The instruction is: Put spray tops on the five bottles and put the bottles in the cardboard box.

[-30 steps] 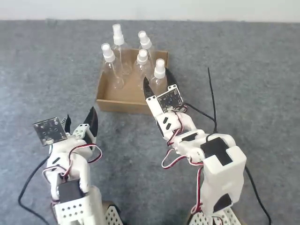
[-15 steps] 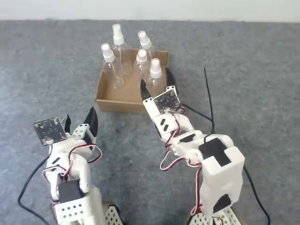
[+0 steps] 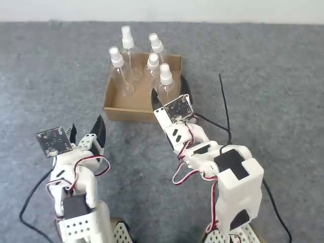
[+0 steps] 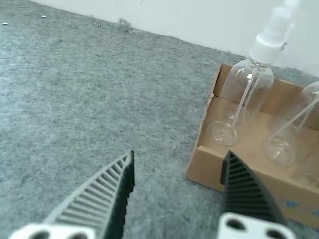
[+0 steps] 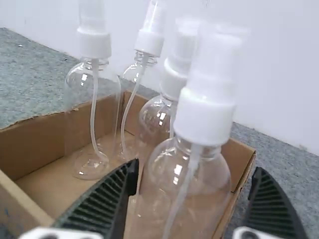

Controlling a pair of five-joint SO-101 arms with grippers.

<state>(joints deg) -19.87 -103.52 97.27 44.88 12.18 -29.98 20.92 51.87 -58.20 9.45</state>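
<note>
Right fingers (image 3: pixel 157 101) were spread either side of the near-right spray bottle (image 3: pixel 165 76), which stood in the cardboard box (image 3: pixel 126 112) with four other bottles (image 3: pixel 117 63). Left fingers (image 3: pixel 99 129) gaped too, over the bench (image 3: pixel 263 76), near left of the box.

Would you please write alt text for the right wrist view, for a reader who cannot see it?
A clear plastic bottle with a white spray top stands between the right gripper's open black fingers, inside a brown cardboard box beside three similar bottles.
</note>
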